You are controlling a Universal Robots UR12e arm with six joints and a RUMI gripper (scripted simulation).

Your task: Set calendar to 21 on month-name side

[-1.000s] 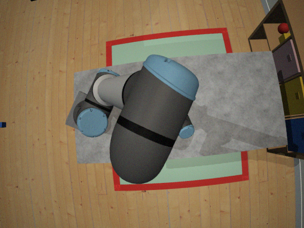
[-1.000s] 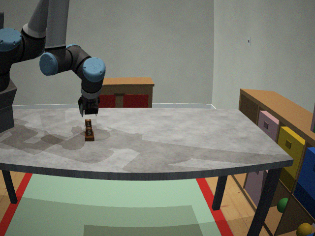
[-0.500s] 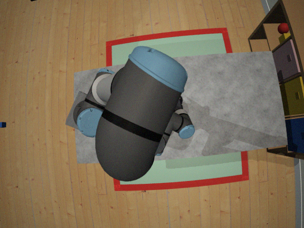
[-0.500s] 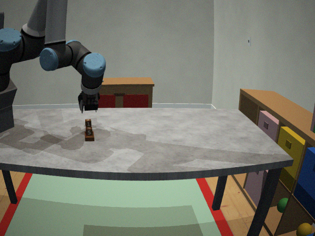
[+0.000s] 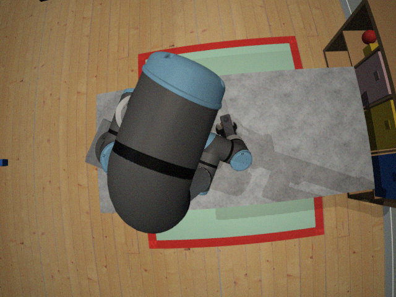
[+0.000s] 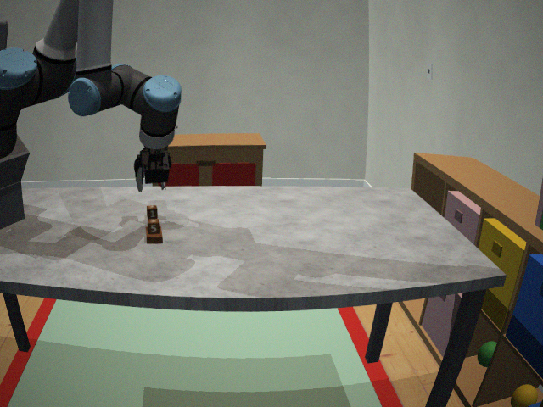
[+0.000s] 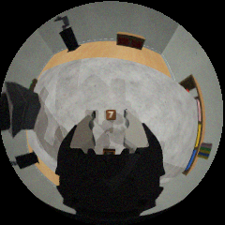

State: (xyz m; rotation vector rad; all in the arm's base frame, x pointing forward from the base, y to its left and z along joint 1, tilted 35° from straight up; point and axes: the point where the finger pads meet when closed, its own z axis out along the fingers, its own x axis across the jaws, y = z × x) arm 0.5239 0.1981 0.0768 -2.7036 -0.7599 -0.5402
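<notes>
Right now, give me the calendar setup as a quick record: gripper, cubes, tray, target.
gripper: open, above the table
cube showing 5: at the wooden tray
cube showing 1: behind the 5 in the exterior view
upward digit, wrist view: 7, which cube unclear
month's name: not legible
21: not shown on the exterior-facing side
</notes>
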